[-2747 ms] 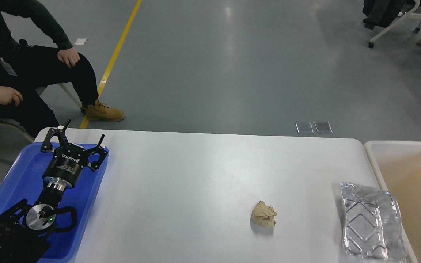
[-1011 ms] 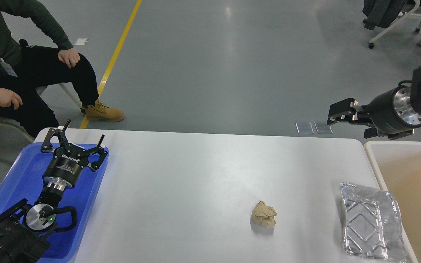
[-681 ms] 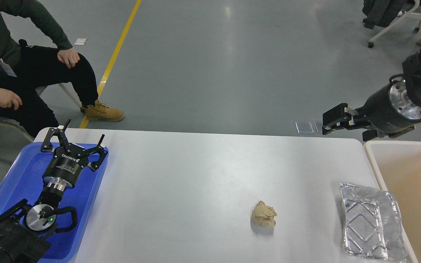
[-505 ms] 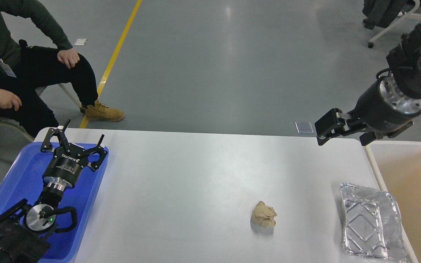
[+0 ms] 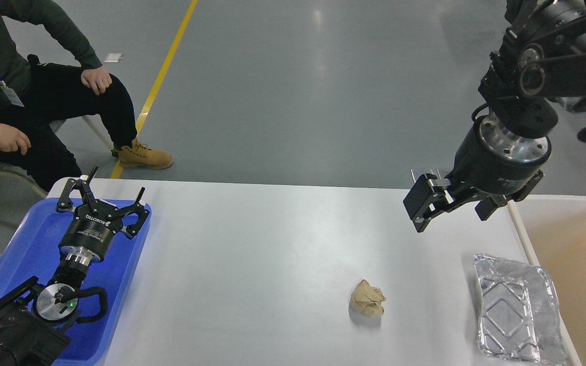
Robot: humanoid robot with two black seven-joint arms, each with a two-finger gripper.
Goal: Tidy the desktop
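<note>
The white desktop (image 5: 272, 239) carries a crumpled beige paper ball (image 5: 367, 299) at front centre-right. A crushed silver foil tray (image 5: 517, 310) lies at its front right edge. My right gripper (image 5: 453, 207) hangs above the far right part of the desktop, well behind and above the paper ball. Its fingers are spread and hold nothing. My left gripper (image 5: 106, 190) is open and empty over the far end of the blue tray (image 5: 28, 239) at the left.
A beige rimmed bin (image 5: 573, 244) stands against the desktop's right side, next to the foil tray. A seated person (image 5: 44, 96) is beyond the far left corner. Grey floor with a yellow line (image 5: 163, 66) lies behind.
My right arm has come in from the right and swung left and slightly up, from beyond the bin to above the desktop's far right part. The left arm, paper ball and foil tray have not moved.
</note>
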